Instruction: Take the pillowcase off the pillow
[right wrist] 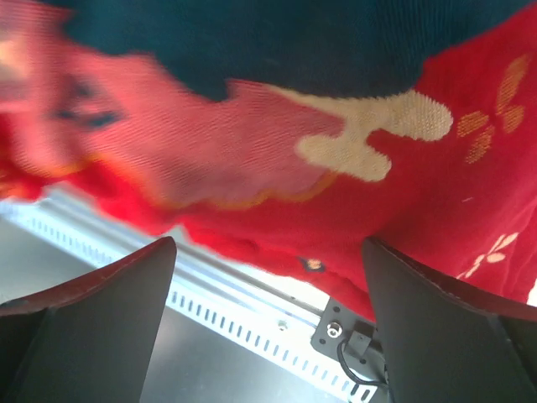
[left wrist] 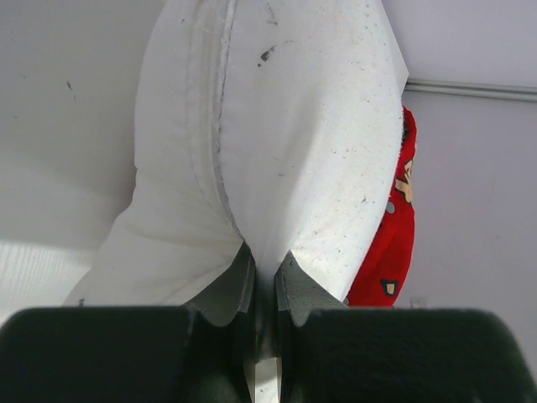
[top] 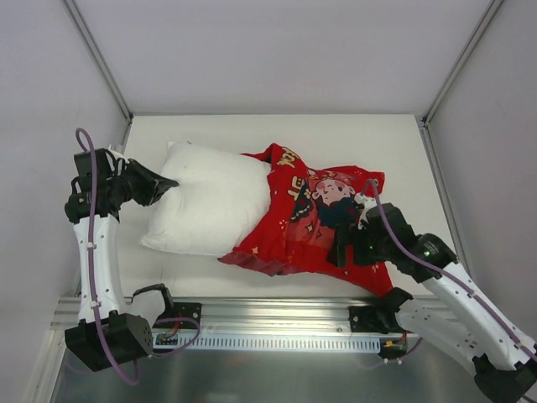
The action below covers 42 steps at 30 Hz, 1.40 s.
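The white pillow (top: 210, 201) lies on the left half of the table, its right end still inside the red printed pillowcase (top: 315, 222). At the pillow's left edge my left gripper (top: 170, 183) is shut on a pinched fold of it. The left wrist view shows the pillow (left wrist: 285, 126) squeezed between the nearly touching jaws of the left gripper (left wrist: 264, 267), with a strip of pillowcase (left wrist: 390, 243) behind it. My right gripper (top: 348, 250) hovers at the pillowcase's near right part. Seen from the right wrist, the right gripper (right wrist: 268, 245) is open, the pillowcase (right wrist: 277, 168) hanging just above and nothing between the fingers.
An aluminium rail (top: 277, 315) with the arm bases runs along the near table edge and also shows as a slotted rail (right wrist: 243, 311) under the right gripper. White enclosure walls stand on three sides. Bare tabletop (top: 336, 134) lies behind the pillow.
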Each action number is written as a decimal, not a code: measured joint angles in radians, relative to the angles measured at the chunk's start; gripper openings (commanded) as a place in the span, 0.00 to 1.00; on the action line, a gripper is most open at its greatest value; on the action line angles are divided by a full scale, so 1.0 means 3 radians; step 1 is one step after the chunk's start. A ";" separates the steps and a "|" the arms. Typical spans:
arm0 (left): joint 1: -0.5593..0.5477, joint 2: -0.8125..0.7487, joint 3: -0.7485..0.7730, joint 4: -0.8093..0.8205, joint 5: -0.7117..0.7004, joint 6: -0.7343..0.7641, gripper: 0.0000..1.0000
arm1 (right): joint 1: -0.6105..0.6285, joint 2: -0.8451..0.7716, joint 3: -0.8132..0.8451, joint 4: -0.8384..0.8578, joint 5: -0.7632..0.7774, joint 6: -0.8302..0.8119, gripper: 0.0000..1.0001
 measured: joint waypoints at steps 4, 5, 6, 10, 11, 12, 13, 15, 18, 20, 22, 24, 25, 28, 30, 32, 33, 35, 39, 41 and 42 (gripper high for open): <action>0.0000 0.0003 0.0009 -0.0006 -0.0019 -0.0006 0.00 | 0.0221 0.0245 -0.0220 0.0126 0.0285 0.0258 0.74; 0.0000 0.0006 0.0017 -0.0008 -0.0017 -0.0005 0.00 | 0.0230 0.0333 -0.0243 0.0174 0.0374 0.0305 0.54; 0.0000 0.0018 0.0033 -0.0015 -0.0011 -0.0003 0.00 | 0.0231 0.0387 -0.0253 0.0197 0.0432 0.0336 0.38; 0.0011 0.0135 0.0137 -0.0018 0.0055 0.0004 0.00 | 0.0004 0.0518 -0.0281 0.0295 0.0591 0.0319 0.01; 0.0032 0.0172 0.0163 -0.0024 0.0080 0.0004 0.00 | -0.0117 0.0519 -0.0272 0.0310 0.0593 0.0305 0.01; 0.0056 0.0210 0.0187 -0.0034 0.0134 0.0004 0.00 | -0.0289 0.0520 -0.0229 0.0304 0.0584 0.0239 0.01; 0.0089 0.0244 0.0211 -0.0055 0.0177 0.0003 0.00 | -0.0473 0.0523 -0.0156 0.0303 0.0582 0.0172 0.01; 0.0181 0.0291 0.0249 -0.0094 0.0306 0.0000 0.00 | -0.0842 0.0539 0.0081 0.0299 0.0557 0.0020 0.01; 0.0456 0.0364 0.0381 -0.0187 0.0506 -0.0011 0.00 | -0.1278 0.0640 0.0520 0.0244 0.0526 -0.0177 0.01; 0.0712 0.0408 0.0500 -0.0196 0.0617 -0.0039 0.00 | -0.1572 0.0703 0.0753 0.0258 0.0477 -0.0267 0.01; 0.0900 0.0426 0.0580 -0.0187 0.0687 -0.0075 0.00 | -0.1770 0.0716 0.0814 0.0281 0.0460 -0.0313 0.01; 0.1030 0.0426 0.0608 -0.0177 0.0743 -0.0093 0.00 | -0.1895 0.0713 0.0735 0.0259 0.0454 -0.0320 0.03; 0.1072 0.0426 0.0608 -0.0182 0.0765 -0.0095 0.00 | -0.1939 0.0712 0.0646 0.0254 0.0449 -0.0315 0.01; 0.1141 0.0422 0.0570 -0.0209 0.0810 -0.0098 0.00 | -0.2093 0.0702 0.0216 0.0291 0.0407 -0.0205 0.01; 0.1167 0.0403 0.0498 -0.0221 0.0834 -0.0097 0.00 | -0.2238 0.0685 -0.0056 0.0267 0.0367 -0.0122 0.01; 0.1179 0.0360 0.0393 -0.0229 0.0834 -0.0093 0.00 | -0.2396 0.0596 -0.0183 0.0228 0.0320 -0.0064 0.01; 0.1180 0.0326 0.0334 -0.0233 0.0829 -0.0090 0.00 | -0.2461 0.0525 -0.0184 0.0214 0.0320 -0.0038 0.01; 0.1179 0.0251 0.0238 -0.0243 0.0811 -0.0088 0.00 | -0.2527 0.0369 -0.0134 0.0220 0.0345 -0.0006 0.01; 0.1183 0.0108 0.0146 -0.0210 0.0701 -0.0023 0.85 | -0.2551 0.0270 0.0205 0.0217 0.0340 0.0008 0.11; 0.1193 0.0088 0.0169 -0.0103 0.0651 0.0001 0.99 | -0.2551 0.0292 0.0300 0.0247 0.0357 0.0001 0.40; 0.1185 0.0085 0.0193 -0.0053 0.0636 0.0015 0.99 | -0.2550 0.0304 0.0314 0.0273 0.0384 0.0005 0.78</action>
